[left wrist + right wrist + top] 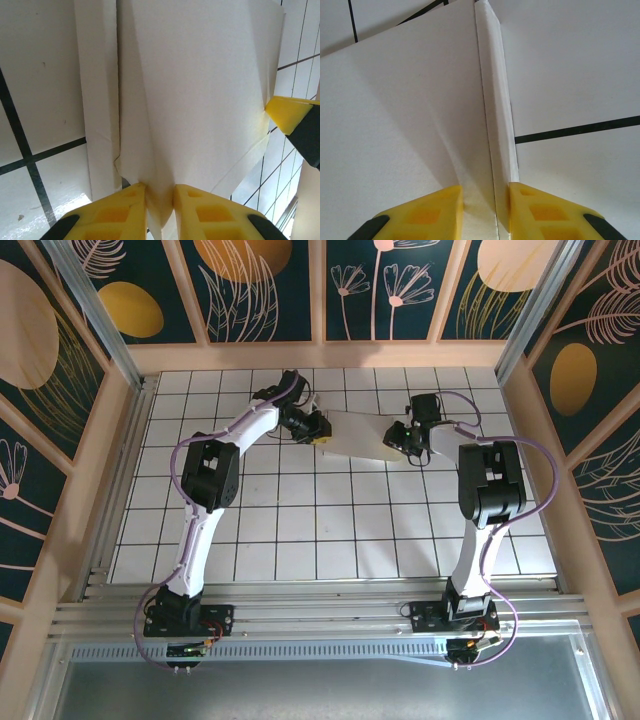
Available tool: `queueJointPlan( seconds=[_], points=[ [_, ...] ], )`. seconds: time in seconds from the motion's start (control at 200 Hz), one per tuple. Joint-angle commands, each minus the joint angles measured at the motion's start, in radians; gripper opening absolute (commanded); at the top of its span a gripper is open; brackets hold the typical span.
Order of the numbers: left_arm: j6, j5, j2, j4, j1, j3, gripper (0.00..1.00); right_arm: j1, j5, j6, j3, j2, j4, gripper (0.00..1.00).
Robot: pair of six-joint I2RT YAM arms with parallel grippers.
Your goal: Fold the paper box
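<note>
Toward the far edge of the counter (300, 540), roughly midway between its left and right sides, the paper box (358, 435) lies strung between my two arms. The left gripper (312, 430) has its near-left end and the right gripper (405, 440) the opposite end.

In the left wrist view the yellow fingers (117, 212) are pressed onto a bunched fold of the white card, which fans out above them and lifts off the tiles. A finger of the other gripper shows at the sheet's far edge, where the card puckers. In the right wrist view the fingers (535, 207) straddle a narrow upright wall along a crease, pinching it with the broad panel sloping away to one side.

I judge this to be mid-fold: a side wall is being raised and creased, and the box isn't formed yet. The next move is to release both pinches. If the arms pull apart, the thin card may buckle or tear.
</note>
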Motion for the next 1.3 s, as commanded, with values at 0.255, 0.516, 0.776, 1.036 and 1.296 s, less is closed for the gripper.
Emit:
queueJointPlan(
  seconds=[0.255, 0.516, 0.776, 1.036, 1.296],
  points=[
    [0.037, 0.26, 0.022, 0.098, -0.13, 0.027, 0.19, 0.049, -0.1, -0.003, 0.002, 0.051, -0.025, 0.28],
    [0.059, 0.155, 0.046, 0.003, -0.13, 0.067, 0.23, 0.048, -0.097, -0.001, 0.002, 0.051, -0.026, 0.27],
    [0.19, -0.304, 0.021, -0.188, -0.13, 0.124, 0.29, 0.056, 0.034, -0.03, 0.016, 0.045, -0.075, 0.27],
    [0.245, -0.466, -0.089, -0.157, -0.13, 0.138, 0.43, 0.08, 0.182, -0.078, 0.052, 0.064, -0.143, 0.27],
    [0.273, -0.452, -0.221, -0.009, -0.13, 0.006, 0.43, 0.083, 0.198, -0.08, 0.058, 0.071, -0.147, 0.27]
  ],
)
